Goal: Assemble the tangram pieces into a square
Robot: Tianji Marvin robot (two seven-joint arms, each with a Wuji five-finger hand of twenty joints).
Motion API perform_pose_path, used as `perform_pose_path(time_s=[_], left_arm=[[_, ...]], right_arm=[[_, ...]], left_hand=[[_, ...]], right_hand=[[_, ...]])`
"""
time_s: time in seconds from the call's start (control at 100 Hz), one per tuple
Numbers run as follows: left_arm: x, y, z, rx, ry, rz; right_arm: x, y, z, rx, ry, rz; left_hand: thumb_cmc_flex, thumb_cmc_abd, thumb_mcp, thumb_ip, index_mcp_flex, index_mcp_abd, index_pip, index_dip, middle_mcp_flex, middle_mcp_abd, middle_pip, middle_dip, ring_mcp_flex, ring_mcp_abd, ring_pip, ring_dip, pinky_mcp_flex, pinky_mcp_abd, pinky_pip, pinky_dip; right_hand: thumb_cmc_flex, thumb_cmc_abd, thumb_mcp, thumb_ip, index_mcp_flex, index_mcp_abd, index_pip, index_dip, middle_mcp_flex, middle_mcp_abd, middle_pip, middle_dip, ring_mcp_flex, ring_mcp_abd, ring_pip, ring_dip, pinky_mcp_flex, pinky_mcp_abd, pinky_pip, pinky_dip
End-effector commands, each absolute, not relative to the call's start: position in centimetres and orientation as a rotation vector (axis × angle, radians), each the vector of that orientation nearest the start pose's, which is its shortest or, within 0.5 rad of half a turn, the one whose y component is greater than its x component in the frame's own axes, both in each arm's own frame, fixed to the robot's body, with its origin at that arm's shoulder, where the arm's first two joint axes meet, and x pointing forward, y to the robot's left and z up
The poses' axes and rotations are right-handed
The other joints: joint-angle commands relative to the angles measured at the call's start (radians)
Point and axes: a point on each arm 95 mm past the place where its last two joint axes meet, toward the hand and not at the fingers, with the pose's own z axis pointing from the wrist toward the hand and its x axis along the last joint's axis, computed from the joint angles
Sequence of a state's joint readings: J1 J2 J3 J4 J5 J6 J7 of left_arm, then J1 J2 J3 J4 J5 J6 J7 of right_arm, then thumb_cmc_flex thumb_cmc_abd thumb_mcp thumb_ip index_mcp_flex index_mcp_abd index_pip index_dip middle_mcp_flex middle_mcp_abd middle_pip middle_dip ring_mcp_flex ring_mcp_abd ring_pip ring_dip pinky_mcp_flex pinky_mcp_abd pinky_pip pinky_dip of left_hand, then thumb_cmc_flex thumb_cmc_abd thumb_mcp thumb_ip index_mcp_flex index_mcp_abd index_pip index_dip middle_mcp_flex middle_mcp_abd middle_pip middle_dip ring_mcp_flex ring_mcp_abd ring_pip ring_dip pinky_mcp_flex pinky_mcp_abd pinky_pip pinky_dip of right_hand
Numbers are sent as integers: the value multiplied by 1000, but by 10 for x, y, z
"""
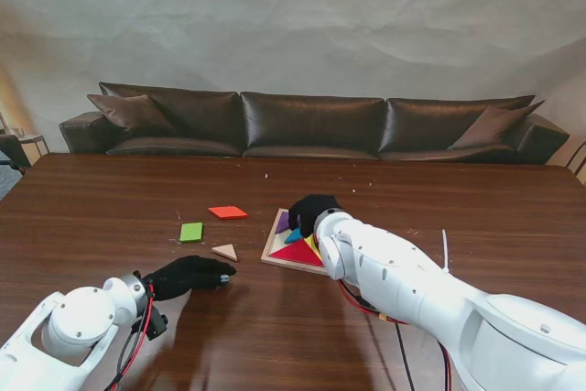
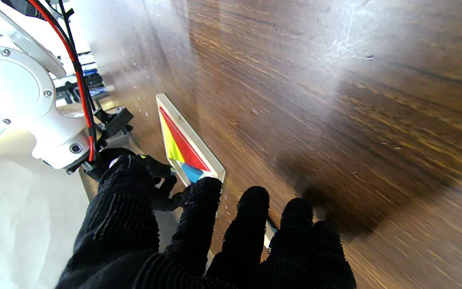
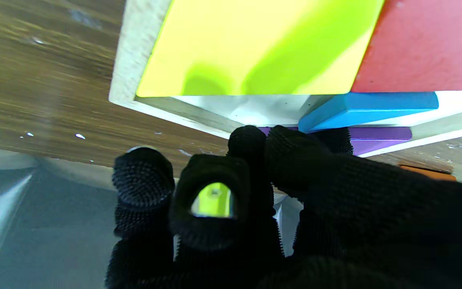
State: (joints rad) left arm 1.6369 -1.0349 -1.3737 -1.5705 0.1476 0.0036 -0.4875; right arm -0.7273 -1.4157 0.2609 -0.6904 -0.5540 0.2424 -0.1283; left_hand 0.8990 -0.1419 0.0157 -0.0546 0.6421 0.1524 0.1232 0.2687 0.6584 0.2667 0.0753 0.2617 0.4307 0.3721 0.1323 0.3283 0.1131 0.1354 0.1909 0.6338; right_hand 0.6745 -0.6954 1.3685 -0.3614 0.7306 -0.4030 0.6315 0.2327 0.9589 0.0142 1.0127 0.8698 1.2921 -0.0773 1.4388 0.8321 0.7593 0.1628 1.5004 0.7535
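Stand cam looks down over table; both wrist cams sit close, sharing the tray (image 1: pixel 275 246).

Even, soft room light over a glossy table (image 1: pixel 110 217), seen sharp from the stand.
The left wrist view shows white glare streaking the wood, a dark blurred shadow beside the left hand (image 2: pixel 199 241) and smeared grain toward the edges. The right wrist view is bright and close: the yellow piece (image 3: pixel 255 44) carries soft finger shadows, the right hand (image 3: pixel 279 208) is out of focus, and the wood is streaked with blur.
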Motion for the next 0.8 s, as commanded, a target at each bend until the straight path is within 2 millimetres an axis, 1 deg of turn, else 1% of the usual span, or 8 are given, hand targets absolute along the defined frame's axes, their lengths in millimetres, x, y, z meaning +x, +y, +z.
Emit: perform_pose_path(time_s=[0.0, 0.52, 0.61, 0.79], left_arm=[[368, 52, -370, -2323, 1464, -1641], [368, 51, -371, -2330, 1465, -1631], [368, 51, -371, -2329, 1465, -1631], [369, 51, -371, -2328, 1468, -1631]], right_arm=[[542, 128, -375, 1175, 1765, 1121], [546, 113, -368, 1177, 1721, 1089], [544, 114, -365, 1180, 1704, 1112], [534, 122, -354, 1166, 1670, 1203]], left_hand=[[9, 47, -23, 30, 14, -2, 4, 4, 12, -4, 4, 12, 26, 57, 5, 13, 36, 222, 37, 7], [9, 46, -24, 29, 16, -2, 4, 4, 12, -5, 4, 12, 25, 57, 4, 13, 36, 222, 36, 7], [9, 48, -23, 30, 13, -2, 3, 4, 12, -4, 4, 12, 25, 56, 4, 13, 36, 221, 37, 7], [10, 47, -24, 30, 13, -4, 3, 4, 12, -6, 4, 12, 25, 56, 4, 13, 36, 221, 37, 7]], right_hand=[[-18, 31, 7, -17, 16, 85, 8, 1, -13, -19, 22, 10, 28, -11, 19, -1, -7, -10, 54, 17], [-23, 37, 2, -16, 19, 113, 12, 3, -4, -17, 20, 5, 28, -4, 19, -1, -8, -7, 56, 16], [-26, 37, 0, -16, 12, 121, 10, 2, -3, -16, 19, 4, 28, -4, 21, 0, -7, -6, 56, 16], [-30, 33, 3, -15, 4, 114, 13, 4, 9, -19, 19, -2, 28, -3, 24, 2, -2, -4, 57, 16]])
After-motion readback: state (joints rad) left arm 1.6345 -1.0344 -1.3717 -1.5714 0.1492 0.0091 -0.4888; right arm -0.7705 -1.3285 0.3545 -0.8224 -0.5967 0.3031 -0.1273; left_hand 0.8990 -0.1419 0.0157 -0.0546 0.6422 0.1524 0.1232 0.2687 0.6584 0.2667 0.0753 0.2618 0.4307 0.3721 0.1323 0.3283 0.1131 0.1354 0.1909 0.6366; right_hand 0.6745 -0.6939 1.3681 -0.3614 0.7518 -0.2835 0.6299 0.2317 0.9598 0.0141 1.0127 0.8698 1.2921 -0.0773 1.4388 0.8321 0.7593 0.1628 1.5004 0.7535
